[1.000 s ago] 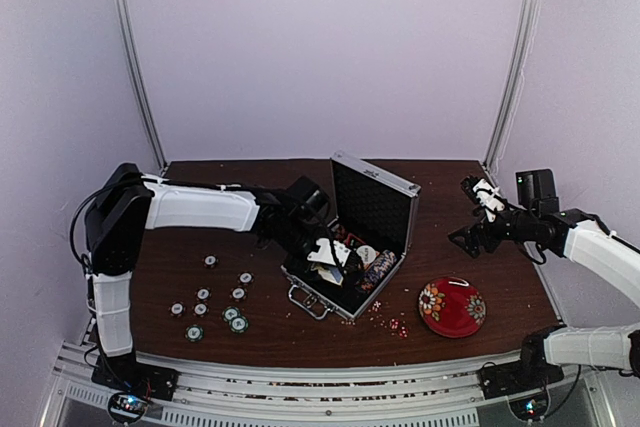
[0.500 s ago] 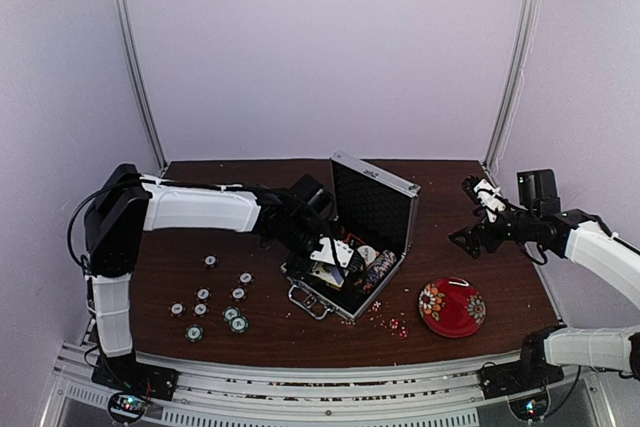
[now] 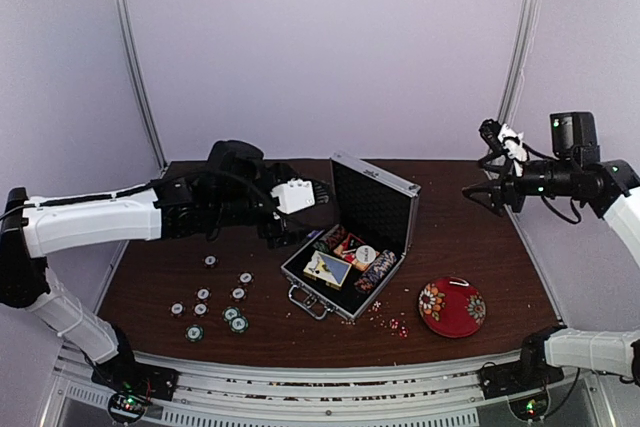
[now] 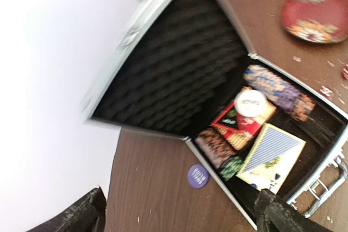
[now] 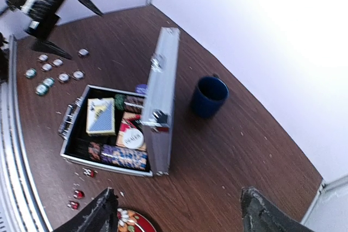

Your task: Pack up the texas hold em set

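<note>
Left wrist: silver briefcase (image 4: 136, 32), bumpy foam lining (image 4: 179, 74)

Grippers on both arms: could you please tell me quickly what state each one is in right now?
Left gripper: open, holding nothing.
Right gripper: open, holding nothing.

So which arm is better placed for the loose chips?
Left, probably: the left gripper hangs open near the loose chips, left of the briefcase; the right gripper is raised on its far side.
</note>
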`<state>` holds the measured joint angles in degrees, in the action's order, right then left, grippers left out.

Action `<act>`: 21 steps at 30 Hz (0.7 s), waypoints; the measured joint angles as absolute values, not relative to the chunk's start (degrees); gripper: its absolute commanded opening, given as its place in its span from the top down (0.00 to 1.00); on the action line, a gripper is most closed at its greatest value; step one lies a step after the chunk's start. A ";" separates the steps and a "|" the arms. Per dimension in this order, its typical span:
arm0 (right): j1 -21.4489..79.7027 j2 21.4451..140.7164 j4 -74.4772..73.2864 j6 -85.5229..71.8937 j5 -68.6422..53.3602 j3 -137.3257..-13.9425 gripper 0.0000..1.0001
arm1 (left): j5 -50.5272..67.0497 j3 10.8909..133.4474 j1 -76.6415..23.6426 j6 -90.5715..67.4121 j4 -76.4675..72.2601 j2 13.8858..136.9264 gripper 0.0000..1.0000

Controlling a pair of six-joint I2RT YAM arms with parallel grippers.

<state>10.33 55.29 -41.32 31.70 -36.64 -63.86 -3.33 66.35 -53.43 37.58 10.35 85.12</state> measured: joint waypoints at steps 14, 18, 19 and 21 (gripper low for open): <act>41.71 82.65 -42.98 32.86 -31.70 -80.25 0.66 | -5.65 67.75 -27.00 -5.41 12.36 87.99 0.27; 48.07 92.05 -40.91 30.55 -23.70 -82.76 0.81 | -1.23 67.16 -24.84 -9.89 13.96 88.77 0.29; 48.90 94.59 -40.80 29.76 -21.87 -83.94 0.83 | -0.27 67.16 -24.51 -10.55 14.06 89.01 0.29; 49.52 99.48 -40.49 28.53 -19.14 -86.56 0.85 | 1.41 67.16 -24.14 -11.60 14.28 89.27 0.30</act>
